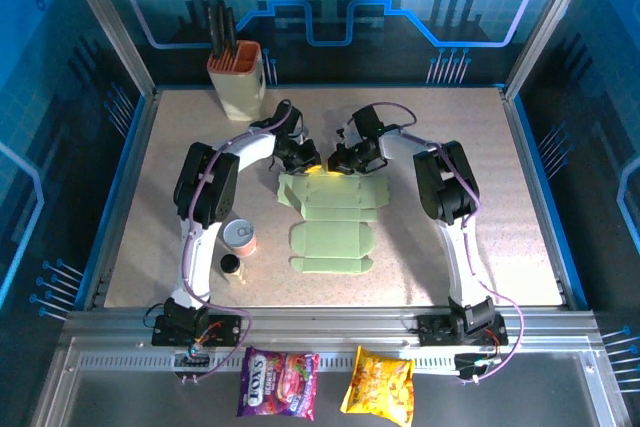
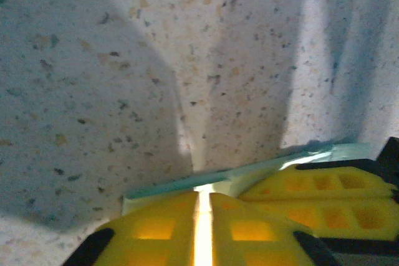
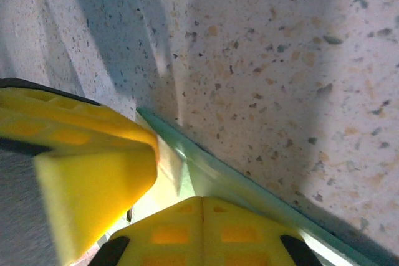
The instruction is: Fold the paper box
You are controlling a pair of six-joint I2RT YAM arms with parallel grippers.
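Together, left fingers [image 2: 156, 232] and right fingers [image 3: 240, 232] are at the paper box's [image 1: 330, 219] far edge

Beige orange-rimmed utensil holder [image 1: 240, 82] w/ black handles [image 1: 222, 27] stood upper left, on speckled table [image 1: 520, 247]. Left of center: silver-topped can [image 1: 240, 237], small dark-lidded jar [image 1: 231, 267] just below it. Bottom center, on metal ledge [image 1: 560, 377]: purple candy bag [image 1: 278, 383] & yellow snack bag [image 1: 379, 381] side by side

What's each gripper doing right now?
Left gripper: slightly open, tips at the far edge of the paper box.
Right gripper: closed, tips at the same edge.
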